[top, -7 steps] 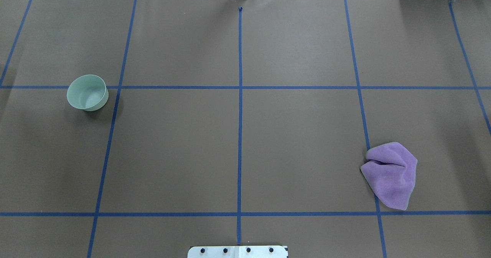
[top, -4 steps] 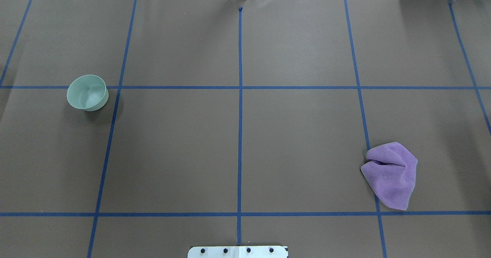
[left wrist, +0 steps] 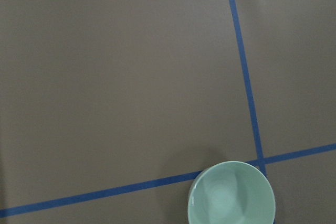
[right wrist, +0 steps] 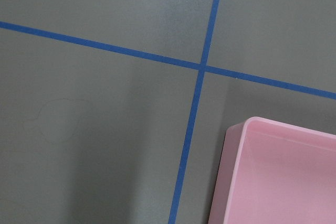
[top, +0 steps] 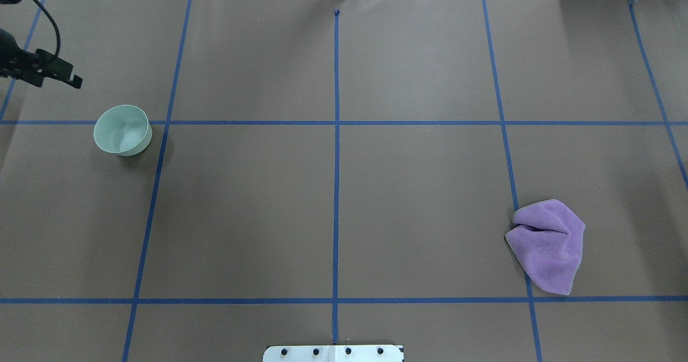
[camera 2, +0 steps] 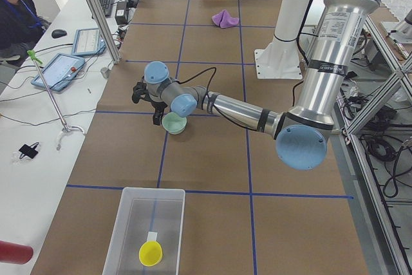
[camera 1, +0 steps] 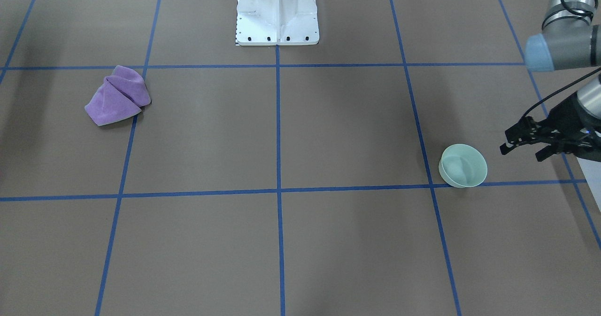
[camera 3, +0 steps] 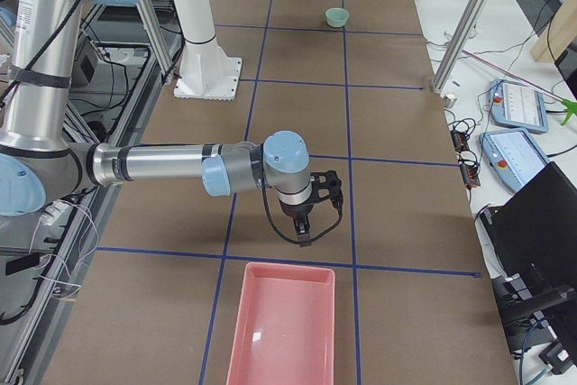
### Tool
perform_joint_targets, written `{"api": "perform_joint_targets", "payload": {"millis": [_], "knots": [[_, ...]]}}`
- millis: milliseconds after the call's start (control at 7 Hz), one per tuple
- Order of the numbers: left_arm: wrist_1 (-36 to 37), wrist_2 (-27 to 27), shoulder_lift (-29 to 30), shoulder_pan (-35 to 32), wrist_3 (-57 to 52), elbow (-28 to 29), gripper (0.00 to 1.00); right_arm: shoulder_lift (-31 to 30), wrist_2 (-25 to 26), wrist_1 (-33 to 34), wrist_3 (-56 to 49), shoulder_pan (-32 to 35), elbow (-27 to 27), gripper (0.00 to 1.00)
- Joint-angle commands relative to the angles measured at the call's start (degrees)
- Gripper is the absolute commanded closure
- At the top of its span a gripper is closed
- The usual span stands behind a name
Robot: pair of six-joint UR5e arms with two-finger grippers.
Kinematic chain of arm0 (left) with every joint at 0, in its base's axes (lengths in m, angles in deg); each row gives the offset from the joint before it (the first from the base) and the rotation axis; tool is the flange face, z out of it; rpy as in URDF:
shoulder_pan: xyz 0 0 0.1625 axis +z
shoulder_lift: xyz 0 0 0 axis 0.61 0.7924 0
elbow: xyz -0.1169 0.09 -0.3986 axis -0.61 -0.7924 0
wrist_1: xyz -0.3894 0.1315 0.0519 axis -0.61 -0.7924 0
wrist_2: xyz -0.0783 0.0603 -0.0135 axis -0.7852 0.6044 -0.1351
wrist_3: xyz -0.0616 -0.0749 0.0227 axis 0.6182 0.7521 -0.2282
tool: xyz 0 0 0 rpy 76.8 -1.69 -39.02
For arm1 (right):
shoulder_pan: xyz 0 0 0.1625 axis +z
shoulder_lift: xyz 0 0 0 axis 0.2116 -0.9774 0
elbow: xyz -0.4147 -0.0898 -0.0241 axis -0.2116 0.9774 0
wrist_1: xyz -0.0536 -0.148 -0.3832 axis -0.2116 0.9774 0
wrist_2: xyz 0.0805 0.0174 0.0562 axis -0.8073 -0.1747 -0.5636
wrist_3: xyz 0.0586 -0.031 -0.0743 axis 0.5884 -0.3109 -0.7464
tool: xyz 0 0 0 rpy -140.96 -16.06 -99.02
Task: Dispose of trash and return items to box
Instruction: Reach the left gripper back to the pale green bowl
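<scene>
Left tool (camera 1: 521, 152) hangs released and empty, near the pale green round bowl (top: 122, 130), apart from it. Bowl stands upright on the brown tabletop (top: 242, 206), left side, at a blue tape crossing. Crumpled purple cloth (top: 548, 243) lies well apart, right side. Right tool (camera 3: 311, 218) is near the pink plastic tray (camera 3: 281, 326); it is open and empty.

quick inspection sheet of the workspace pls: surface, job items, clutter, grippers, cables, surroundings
surface: brown paper-covered table with blue tape grid, flat
job's things: mint green round bowl upright, empty; crumpled purple cloth on a grid line; clear plastic box holding a yellow round item; pink plastic tray empty
clutter: nothing seen
grippers: left gripper near the bowl, not touching, jaws open, empty; right gripper near the pink tray, jaws open, empty
cables: black cable looped at left wrist
surroundings: seated operator, tablets on side desk
</scene>
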Motion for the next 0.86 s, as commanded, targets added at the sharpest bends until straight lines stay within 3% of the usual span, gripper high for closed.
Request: {"api": "perform_joint_targets", "payload": {"millis": [0,143,429,571,714], "knots": [[-3.8,6.8,-1.2,7.0,2.9,0.6,0.03,0.0,0.0,0.0,0.1,0.0,0.0,0.00],[-4.9,9.7,-1.2,7.8,2.4,3.1,0.03,0.0,0.0,0.0,0.1,0.0,0.0,0.00],[-13.0,9.8,-0.8,8.2,3.0,9.1,0.03,0.0,0.0,0.0,0.1,-0.1,0.0,0.00],[-13.3,10.1,-0.4,9.9,3.0,9.9,0.05,0.0,0.0,0.0,0.0,-0.1,0.0,0.00],[-13.3,10.1,-0.4,10.3,3.1,10.0,0.31,0.0,0.1,0.0,0.0,0.0,0.0,0.00]]}}
